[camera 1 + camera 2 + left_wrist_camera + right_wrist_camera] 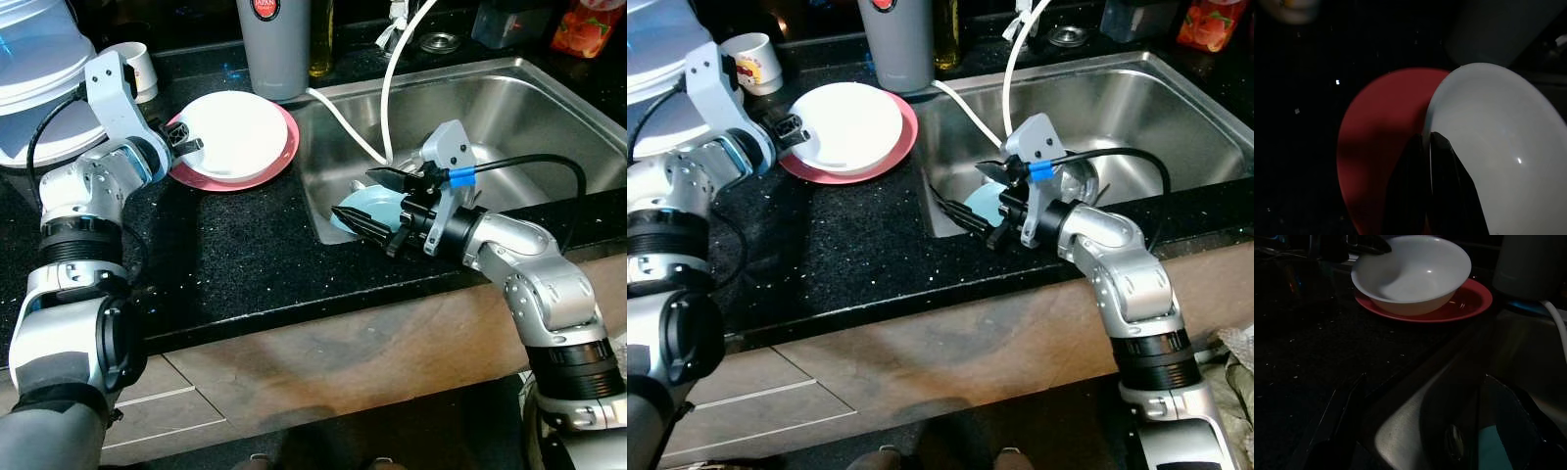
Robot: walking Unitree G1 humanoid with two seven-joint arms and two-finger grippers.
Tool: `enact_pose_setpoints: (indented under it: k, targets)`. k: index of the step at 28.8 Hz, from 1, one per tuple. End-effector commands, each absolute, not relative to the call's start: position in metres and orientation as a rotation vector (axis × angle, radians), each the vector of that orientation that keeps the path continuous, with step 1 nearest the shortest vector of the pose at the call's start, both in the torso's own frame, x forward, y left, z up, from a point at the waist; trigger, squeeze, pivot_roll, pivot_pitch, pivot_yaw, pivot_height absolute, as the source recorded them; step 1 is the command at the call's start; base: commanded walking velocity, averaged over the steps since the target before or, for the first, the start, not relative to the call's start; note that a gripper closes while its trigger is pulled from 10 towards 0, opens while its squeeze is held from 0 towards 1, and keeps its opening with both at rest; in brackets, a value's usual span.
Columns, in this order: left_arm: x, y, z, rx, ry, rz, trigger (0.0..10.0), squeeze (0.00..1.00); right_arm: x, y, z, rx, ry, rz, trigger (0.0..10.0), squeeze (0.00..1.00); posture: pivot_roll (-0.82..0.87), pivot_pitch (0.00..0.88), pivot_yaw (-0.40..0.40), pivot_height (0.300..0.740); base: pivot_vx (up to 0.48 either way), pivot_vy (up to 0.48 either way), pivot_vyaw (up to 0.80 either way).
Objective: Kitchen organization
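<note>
So far, my left gripper (192,143) pinches the white bowl (235,135) stacked on the red plate (284,157); my right gripper (377,204), fingers spread, is held still near a blue dish (364,209) left in the sink (549,108).

One white bowl (233,135), one red plate (277,162), one light-blue dish (367,209) in the sink, one mug (752,61), one grey tumbler (274,47).

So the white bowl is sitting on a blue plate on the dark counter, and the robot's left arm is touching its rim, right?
Not quite: the plate is red, not blue. The left eye view shows the round white bowl resting on a round red plate on the speckled black counter, with the left end effector at the bowl's rim, as you said. The pale blue dish lies in the steel sink.
</note>
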State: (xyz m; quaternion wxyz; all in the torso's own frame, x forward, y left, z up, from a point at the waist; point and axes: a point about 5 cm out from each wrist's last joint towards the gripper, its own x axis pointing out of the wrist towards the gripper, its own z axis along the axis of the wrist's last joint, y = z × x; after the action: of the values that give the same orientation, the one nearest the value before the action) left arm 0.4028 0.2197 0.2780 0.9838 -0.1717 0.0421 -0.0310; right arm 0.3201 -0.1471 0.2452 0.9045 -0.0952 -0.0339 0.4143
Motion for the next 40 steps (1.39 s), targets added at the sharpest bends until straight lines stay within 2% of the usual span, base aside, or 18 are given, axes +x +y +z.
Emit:
enact_pose_setpoints:
  k: [1, 5, 8, 13, 18, 20, 26, 27, 28, 29, 34, 40]
  targets:
    - [0.404, 0.219, 0.282, -0.331, 0.050, -0.061, 0.0, 0.00, 0.320, -0.144, 0.247, -0.205, -0.083, 0.867, 10.0, 0.00, 0.02, 0.132, 0.047, 0.740, 0.000, 0.000, 0.00]
    - [0.407, 0.208, 0.300, -0.316, -0.049, -0.101, 0.0, 0.00, 0.320, -0.145, 0.248, -0.206, -0.085, 0.863, 10.0, 0.00, 0.02, 0.133, 0.050, 0.740, 0.000, 0.000, 0.00]
    - [0.411, 0.187, 0.318, -0.332, -0.134, -0.172, 0.0, 0.00, 0.320, -0.146, 0.248, -0.206, -0.087, 0.857, 10.0, 0.00, 0.02, 0.134, 0.054, 0.740, 0.000, 0.000, 0.00]
    - [0.413, 0.167, 0.325, -0.348, -0.176, -0.243, 0.0, 0.00, 0.319, -0.147, 0.248, -0.206, -0.088, 0.855, 10.0, 0.00, 0.02, 0.137, 0.058, 0.740, 0.000, 0.000, 0.00]
    - [0.414, 0.109, 0.321, -0.149, -0.231, -0.392, 0.0, 0.00, 0.318, -0.149, 0.247, -0.205, -0.085, 0.845, 10.0, 0.00, 0.02, 0.145, 0.068, 0.740, 0.000, 0.000, 0.00]
    - [0.414, 0.105, 0.321, -0.129, -0.233, -0.398, 0.0, 0.00, 0.318, -0.149, 0.247, -0.205, -0.085, 0.844, 10.0, 0.00, 0.02, 0.145, 0.068, 0.740, 0.000, 0.000, 0.00]
    - [0.411, 0.058, 0.311, 0.259, -0.306, -0.437, 0.0, 0.00, 0.317, -0.151, 0.246, -0.202, -0.083, 0.830, 10.0, 0.00, 0.02, 0.149, 0.087, 0.740, 0.000, 0.000, 0.00]
    - [0.409, 0.046, 0.309, 0.382, -0.348, -0.451, 0.0, 0.00, 0.316, -0.152, 0.245, -0.200, -0.082, 0.824, 10.0, 0.00, 0.02, 0.150, 0.090, 0.740, 0.000, 0.000, 0.00]
    - [0.409, 0.046, 0.309, 0.382, -0.348, -0.451, 0.0, 0.00, 0.316, -0.152, 0.245, -0.200, -0.082, 0.824, 10.0, 0.00, 0.02, 0.150, 0.090, 0.740, 0.000, 0.000, 0.00]
    - [0.407, 0.038, 0.306, 0.474, -0.379, -0.453, 0.0, 0.00, 0.316, -0.153, 0.245, -0.199, -0.081, 0.821, 10.0, 0.00, 0.02, 0.151, 0.093, 0.740, 0.000, 0.000, 0.00]
    - [0.402, 0.022, 0.296, 0.660, -0.433, -0.474, 0.0, 0.00, 0.314, -0.152, 0.243, -0.198, -0.079, 0.818, 10.0, 0.00, 0.02, 0.152, 0.098, 0.740, 0.000, 0.000, 0.00]
    - [0.398, 0.012, 0.280, 0.743, -0.435, -0.529, 0.0, 0.00, 0.314, -0.152, 0.243, -0.196, -0.079, 0.815, 10.0, 0.00, 0.02, 0.150, 0.100, 0.740, 0.000, 0.000, 0.00]
